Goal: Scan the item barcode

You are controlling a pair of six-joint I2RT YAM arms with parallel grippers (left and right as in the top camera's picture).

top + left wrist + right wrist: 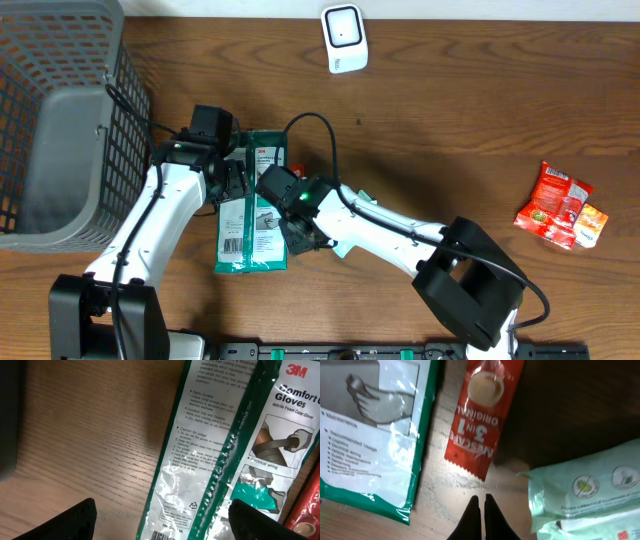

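A green and clear 3M gloves pack (pixel 250 225) lies flat on the wooden table; its printed back fills the left wrist view (pixel 210 460), with the barcode (pixel 165 536) at the bottom edge. My left gripper (pixel 162 522) hangs open just over the pack, one finger (pixel 75 520) above bare wood and the other above the pack's right part. My right gripper (pixel 481 497) is shut on nothing, its tips over the wood between the gloves pack (pixel 370 435), a red Nescafe sachet (pixel 480 415) and a pale green wipes pack (pixel 590 490). The white scanner (pixel 345 38) stands at the far edge.
A grey wire basket (pixel 60 120) fills the far left corner. Red snack packets (pixel 560 205) lie at the right. Both arms reach over the table, the right gripper (pixel 298 235) beside the left gripper (pixel 228 182).
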